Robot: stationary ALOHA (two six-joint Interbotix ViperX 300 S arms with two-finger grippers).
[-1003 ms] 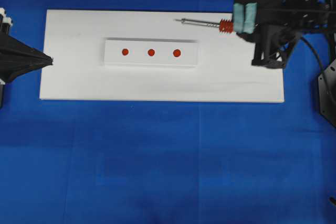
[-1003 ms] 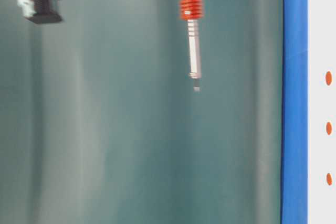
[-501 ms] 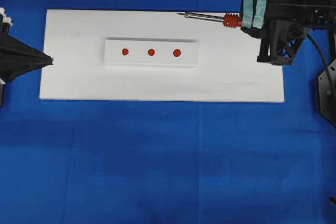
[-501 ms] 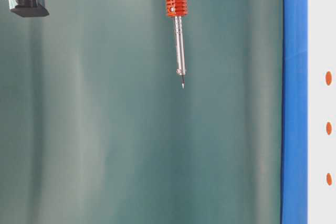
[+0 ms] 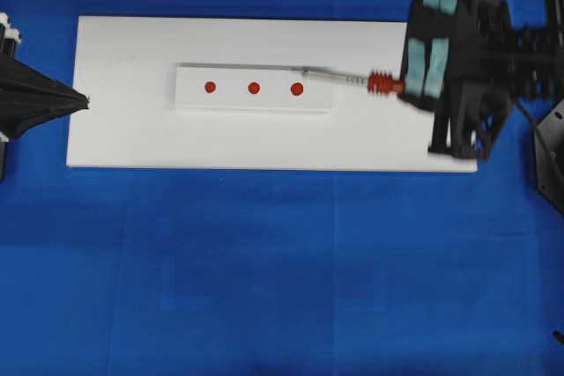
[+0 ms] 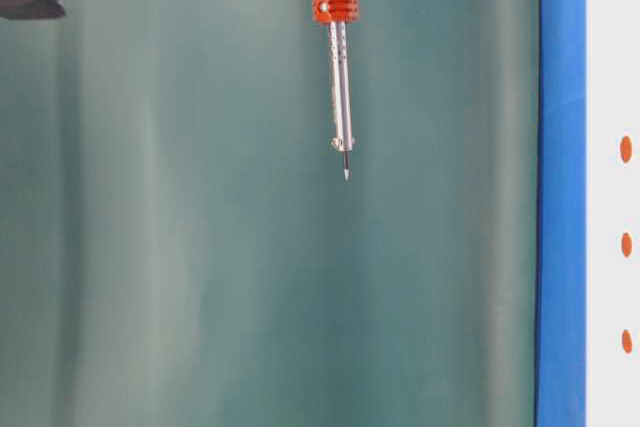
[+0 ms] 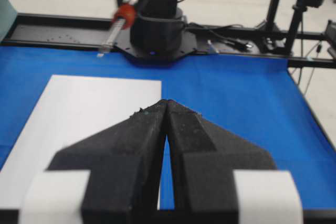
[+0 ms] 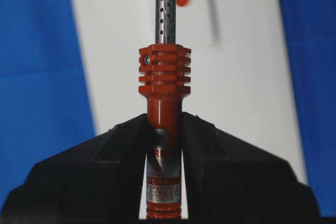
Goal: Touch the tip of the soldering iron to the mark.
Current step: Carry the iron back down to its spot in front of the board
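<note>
Right gripper has its jaws clamped on the soldering iron handle, shaft sticking straight out ahead, tip hovering high above the red marks on the white strip. Left gripper jaws closed, empty. Risk: the blurry swing overshoots the dot.
</note>
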